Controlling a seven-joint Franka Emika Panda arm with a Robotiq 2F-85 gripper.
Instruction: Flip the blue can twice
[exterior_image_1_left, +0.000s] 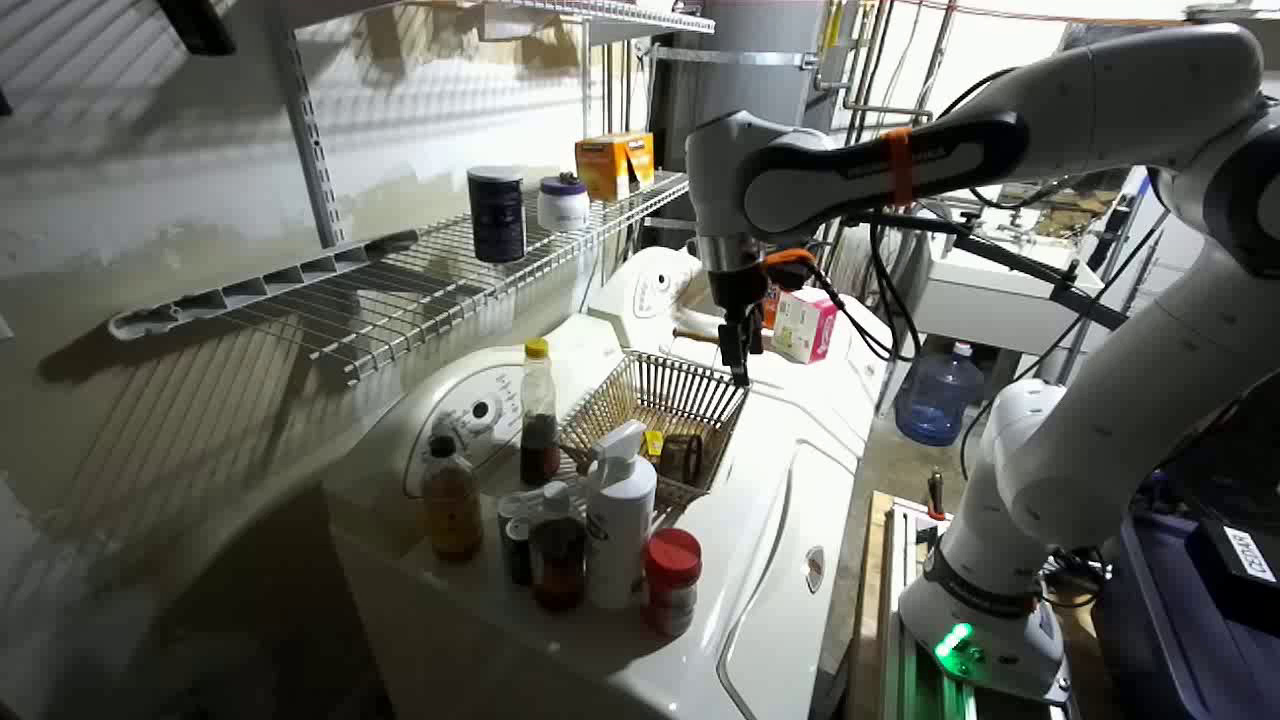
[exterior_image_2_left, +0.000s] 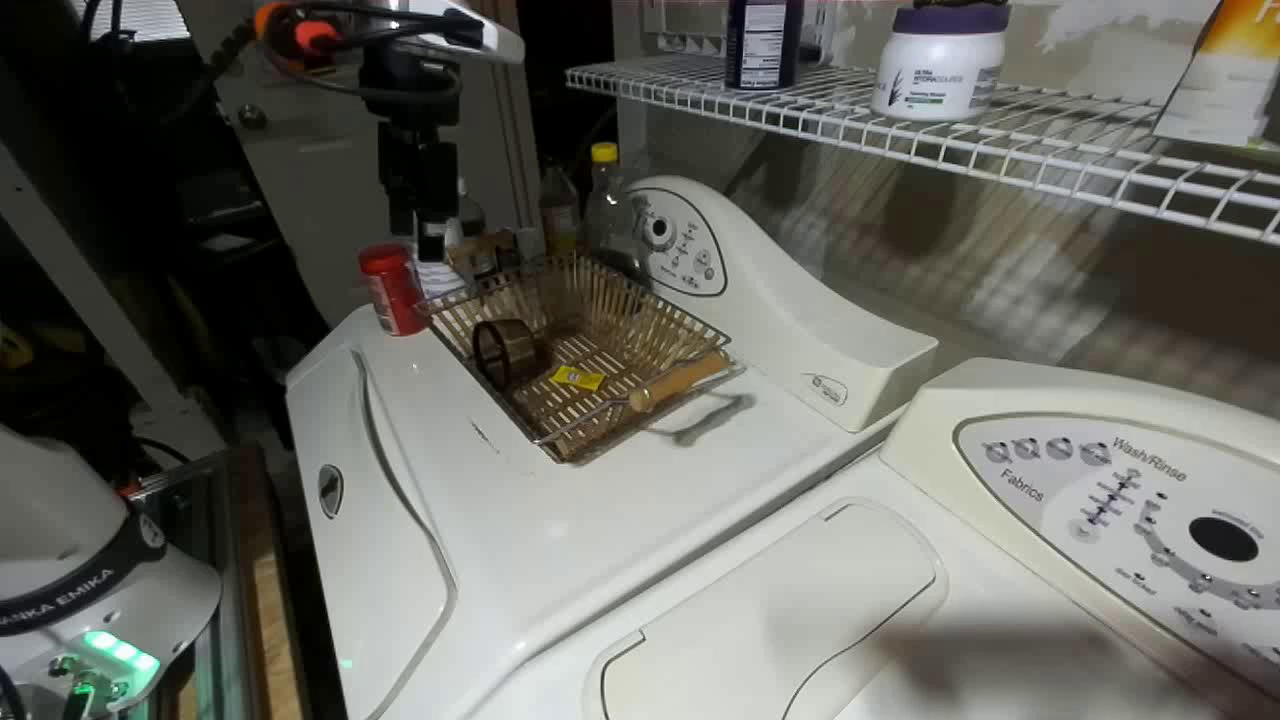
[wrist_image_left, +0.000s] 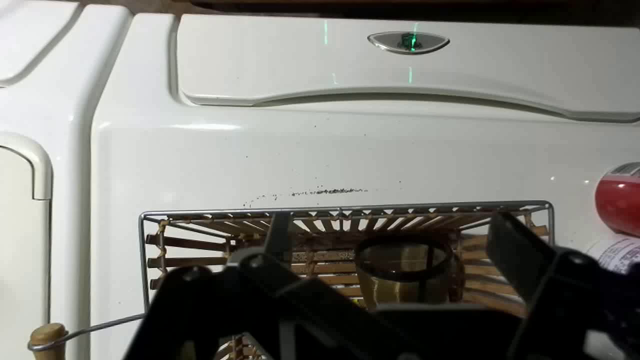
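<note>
The blue can (exterior_image_1_left: 497, 213) is a dark-blue, nearly black cylinder with a greyish top. It stands upright on the wire shelf (exterior_image_1_left: 420, 300) above the machines. In an exterior view only its lower part (exterior_image_2_left: 762, 45) shows, cut off by the top edge. It is out of the wrist view. My gripper (exterior_image_1_left: 740, 375) points down over the basket, lower than the can and well apart from it. It also shows in an exterior view (exterior_image_2_left: 418, 240). In the wrist view its two fingers (wrist_image_left: 390, 225) are wide apart with nothing held between them.
A slatted basket (exterior_image_2_left: 600, 440) on the white machine holds a brown glass mug (exterior_image_2_left: 505, 350) and a yellow packet (exterior_image_2_left: 577, 377). Several bottles and a red-capped jar (exterior_image_1_left: 672, 580) stand beside it. A white jar (exterior_image_1_left: 563, 205) and an orange box (exterior_image_1_left: 614, 167) share the shelf.
</note>
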